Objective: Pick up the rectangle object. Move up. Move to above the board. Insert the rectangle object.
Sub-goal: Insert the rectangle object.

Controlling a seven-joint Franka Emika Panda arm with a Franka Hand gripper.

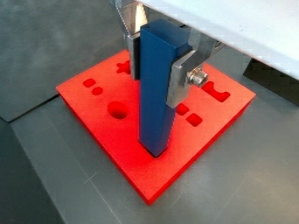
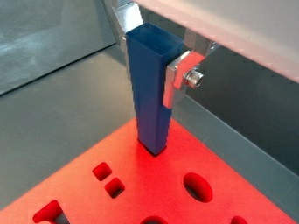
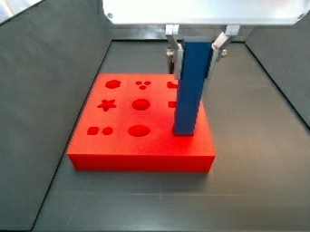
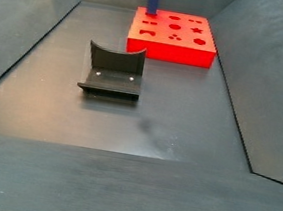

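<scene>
Currently gripper (image 1: 160, 54) is clamped on the rectangle object (image 1: 156, 92), upright, lower end meeting the board (image 3: 121, 145) near its edge; depth in the slot unclear. Advice: keep bar vertical, press straight down, no sideways load. Fixture (image 4: 111, 72) is well apart; room is open.

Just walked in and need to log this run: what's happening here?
The Franka arm's gripper is shut on the top of the blue rectangle object, holding it upright with its lower end at or in a hole near one edge of the red board. How deep it sits cannot be told. The dark fixture stands apart on the floor.
</scene>
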